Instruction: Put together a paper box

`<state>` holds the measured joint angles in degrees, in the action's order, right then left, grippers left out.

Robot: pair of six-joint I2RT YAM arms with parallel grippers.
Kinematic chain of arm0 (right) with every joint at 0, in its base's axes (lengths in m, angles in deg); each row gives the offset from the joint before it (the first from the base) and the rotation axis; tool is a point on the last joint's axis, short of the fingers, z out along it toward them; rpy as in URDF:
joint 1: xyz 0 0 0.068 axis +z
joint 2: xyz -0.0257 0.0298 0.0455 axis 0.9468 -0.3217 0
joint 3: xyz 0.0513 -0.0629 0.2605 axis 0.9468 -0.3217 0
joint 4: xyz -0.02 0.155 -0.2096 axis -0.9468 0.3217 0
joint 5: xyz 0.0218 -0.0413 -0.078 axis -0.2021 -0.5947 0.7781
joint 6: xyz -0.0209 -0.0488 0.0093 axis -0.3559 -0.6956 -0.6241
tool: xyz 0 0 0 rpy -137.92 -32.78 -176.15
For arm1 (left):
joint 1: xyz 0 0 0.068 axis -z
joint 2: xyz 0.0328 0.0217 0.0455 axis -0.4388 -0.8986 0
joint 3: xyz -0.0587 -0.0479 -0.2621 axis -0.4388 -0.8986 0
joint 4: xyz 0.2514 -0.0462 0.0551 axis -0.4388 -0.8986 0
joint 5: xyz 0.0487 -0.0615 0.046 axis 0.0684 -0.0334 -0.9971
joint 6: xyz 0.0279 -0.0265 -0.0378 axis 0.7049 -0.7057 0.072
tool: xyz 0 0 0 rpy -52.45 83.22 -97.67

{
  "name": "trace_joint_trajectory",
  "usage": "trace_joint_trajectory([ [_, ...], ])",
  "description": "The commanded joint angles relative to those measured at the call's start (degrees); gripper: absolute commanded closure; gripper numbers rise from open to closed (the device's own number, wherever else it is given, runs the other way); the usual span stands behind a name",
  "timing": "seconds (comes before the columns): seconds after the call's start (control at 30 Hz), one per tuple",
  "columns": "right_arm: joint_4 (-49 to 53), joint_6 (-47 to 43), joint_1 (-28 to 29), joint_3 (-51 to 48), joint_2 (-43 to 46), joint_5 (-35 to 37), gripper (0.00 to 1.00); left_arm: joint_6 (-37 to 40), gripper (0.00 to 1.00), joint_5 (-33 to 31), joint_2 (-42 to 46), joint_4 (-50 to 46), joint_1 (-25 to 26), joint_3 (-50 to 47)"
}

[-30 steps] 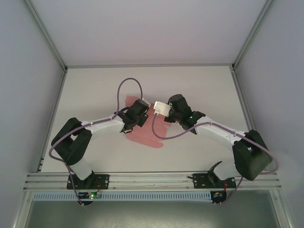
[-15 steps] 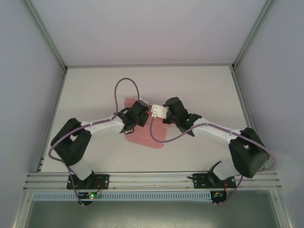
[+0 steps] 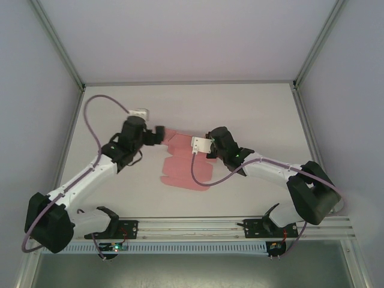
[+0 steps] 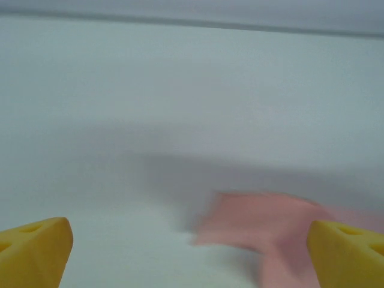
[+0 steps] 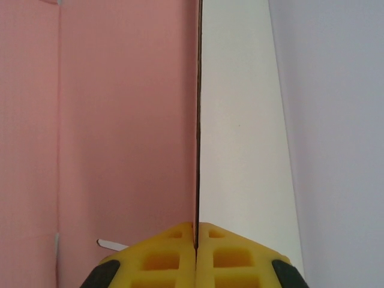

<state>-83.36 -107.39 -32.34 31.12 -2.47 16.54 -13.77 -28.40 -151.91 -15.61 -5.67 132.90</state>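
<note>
Right claw point(image 5: 196, 231) clenched on paper box point(image 3: 183, 171) edge, left claw point(image 4: 191, 249) wide open, sheet's long axis seemingly near-to-far.

No legible text, labels or numbers anywhere

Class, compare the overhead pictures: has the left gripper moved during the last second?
Yes. The left gripper has pulled back leftward off the paper box, toward the table's left rail, and now stands open.
</note>
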Motion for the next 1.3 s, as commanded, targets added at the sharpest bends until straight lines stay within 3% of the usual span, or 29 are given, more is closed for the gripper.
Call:
trace_joint_trajectory([
  [0.0,-5.63,-2.07,0.22,-2.14,0.81,-0.58,1.0,-9.7,0.0,0.98,-5.11,-1.24,-8.97,0.24],
  [0.13,-5.88,-2.54,0.3,-2.79,1.97,-1.48,1.0,-8.86,0.0,12.61,-16.86,3.77,-15.19,4.96],
  [0.3,-5.92,-2.2,0.29,-3.11,2.11,-1.22,1.0,-3.26,0.0,27.85,-29.55,4.82,-15.53,13.53],
  [0.53,-5.79,-1.74,0.3,-2.76,1.8,-1.12,1.0,0.26,0.0,45.22,-33.03,14.09,-15.14,11.22],
  [0.6,-5.79,-1.63,0.3,-2.7,1.88,-0.93,1.0,2.02,0.07,48.62,-33.72,13.69,-14.7,11.23],
  [0.73,-5.81,-1.61,0.22,-2.35,1.48,0.06,1.0,3.54,0.12,56.57,-32.95,16.4,-13.85,8.38],
  [0.8,-5.96,-1.51,0.22,-2.23,1.19,0.58,1.0,3.87,0.13,58.88,-31.82,17.18,-13.24,6.68],
  [0.97,-6.55,-1.32,0.13,-2.07,0.45,2.03,1.0,4.31,0.29,60.25,-28.84,18.02,-10.77,2.62],
  [1.27,-7.26,-2.27,0.02,-4.11,1.02,1.39,1.0,5.16,0.38,56.33,-25.58,16.27,-7.98,-2.3],
])
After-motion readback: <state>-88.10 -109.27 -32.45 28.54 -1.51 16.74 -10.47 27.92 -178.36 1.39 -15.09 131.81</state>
